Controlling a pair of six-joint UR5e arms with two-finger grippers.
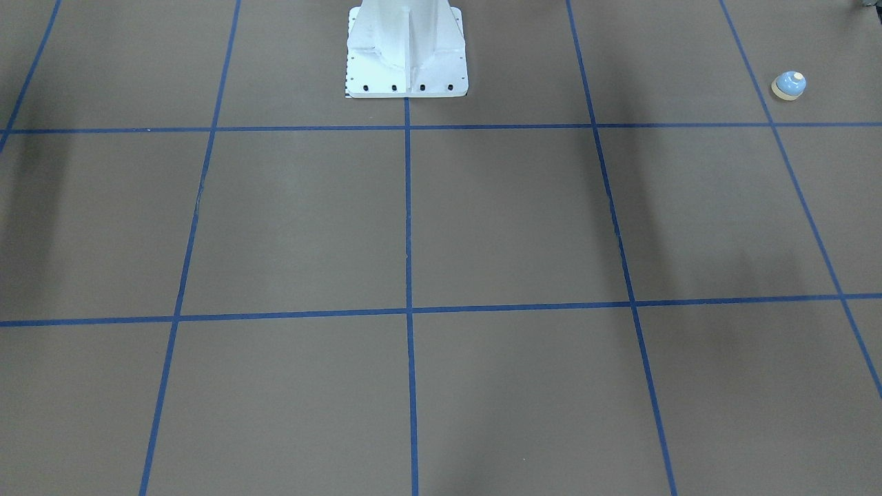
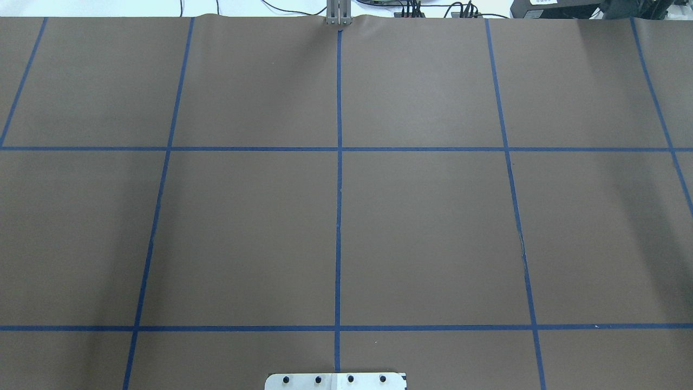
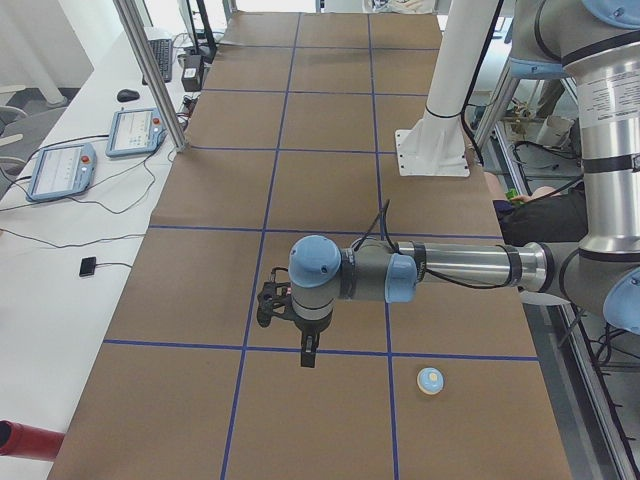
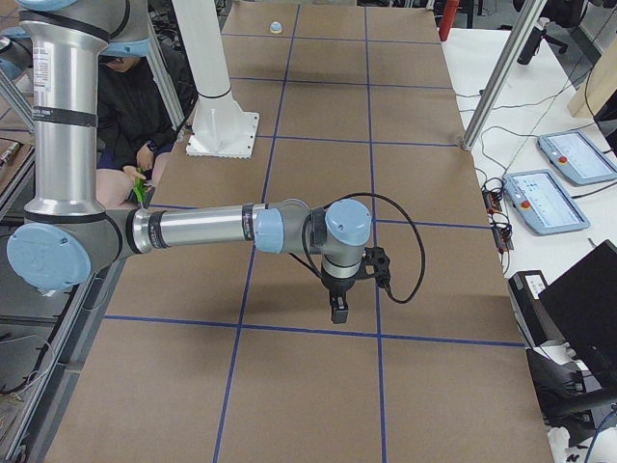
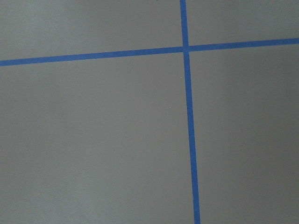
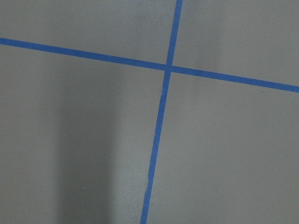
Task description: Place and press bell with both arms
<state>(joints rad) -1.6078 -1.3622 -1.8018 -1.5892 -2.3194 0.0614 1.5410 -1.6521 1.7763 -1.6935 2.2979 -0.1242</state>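
Bell sits seemingly clear of left claw

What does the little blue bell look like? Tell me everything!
The bell is a small light-blue dome with a cream ring round its base and a cream button on top. It stands upright on the brown table cover, towards the table's end on the robot's left. Nothing touches it but the cover.
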